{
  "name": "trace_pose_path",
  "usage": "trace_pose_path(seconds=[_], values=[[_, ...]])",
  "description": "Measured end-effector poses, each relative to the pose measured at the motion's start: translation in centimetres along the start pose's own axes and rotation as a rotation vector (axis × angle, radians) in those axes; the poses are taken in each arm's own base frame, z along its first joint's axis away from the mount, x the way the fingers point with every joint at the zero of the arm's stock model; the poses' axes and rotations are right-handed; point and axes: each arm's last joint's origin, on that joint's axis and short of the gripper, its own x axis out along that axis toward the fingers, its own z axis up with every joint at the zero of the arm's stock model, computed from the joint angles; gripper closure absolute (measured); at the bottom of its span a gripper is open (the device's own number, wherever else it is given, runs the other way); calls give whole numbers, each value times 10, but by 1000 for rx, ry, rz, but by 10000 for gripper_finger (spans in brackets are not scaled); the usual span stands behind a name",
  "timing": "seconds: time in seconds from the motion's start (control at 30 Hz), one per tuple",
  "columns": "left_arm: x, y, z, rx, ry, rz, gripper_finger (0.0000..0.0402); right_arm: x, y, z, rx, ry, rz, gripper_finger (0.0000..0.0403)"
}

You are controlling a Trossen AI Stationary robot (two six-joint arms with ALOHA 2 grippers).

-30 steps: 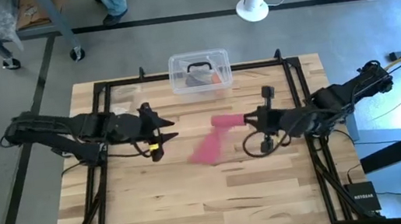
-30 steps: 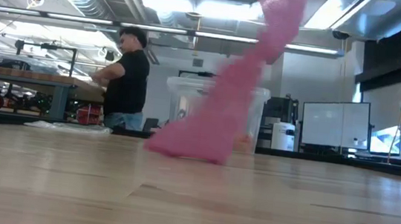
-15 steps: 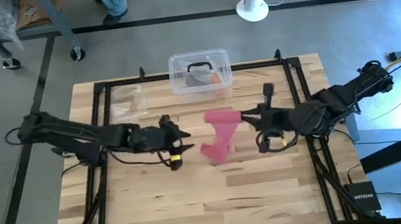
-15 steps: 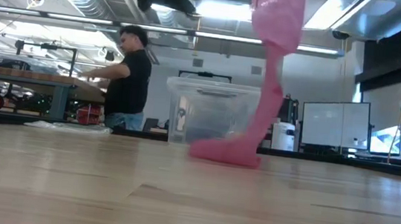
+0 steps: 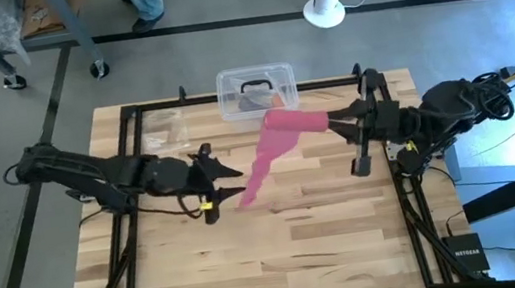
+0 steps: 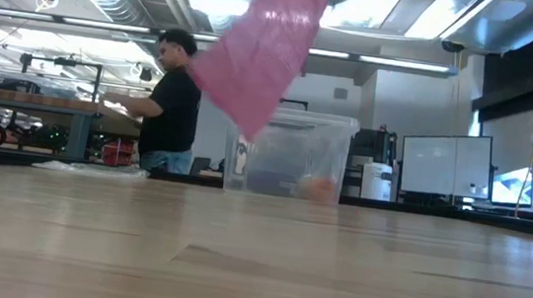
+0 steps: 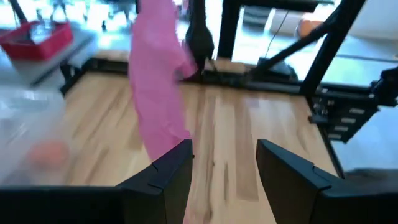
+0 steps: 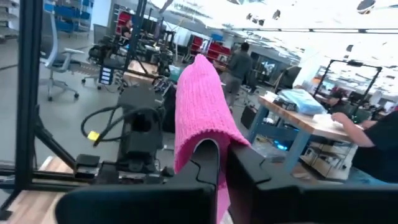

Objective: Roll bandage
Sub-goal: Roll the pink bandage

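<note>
Bandage (image 5: 268, 148) lifted off table, in right gripper (image 5: 333, 119)

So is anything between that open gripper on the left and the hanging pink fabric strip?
Nothing visible. The left gripper sits open right beside the pink stretchy bandage strip's free lower end, which dangles from the shut right gripper.

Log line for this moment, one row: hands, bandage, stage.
right hand: shut on bandage, lifted clear of table | left hand: open, at hanging end | stage: partly rolled
</note>
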Motion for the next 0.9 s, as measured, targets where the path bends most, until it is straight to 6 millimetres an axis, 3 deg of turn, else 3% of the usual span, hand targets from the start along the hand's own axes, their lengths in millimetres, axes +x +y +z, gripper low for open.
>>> trace_pose_path(seconds=[0.07,0.33,0.53,0.9], values=[[0,-4,0,30,-6,-13,233,-1,0,0,3,14,5,386],[35,-7,-20,98,-25,154,233,2,2,-3,-14,35,3,386],[55,-11,-23,117,-68,147,233,2,2,-4,-29,48,-17,386],[89,5,-31,144,-79,265,239,3,4,-5,-51,49,-9,386]])
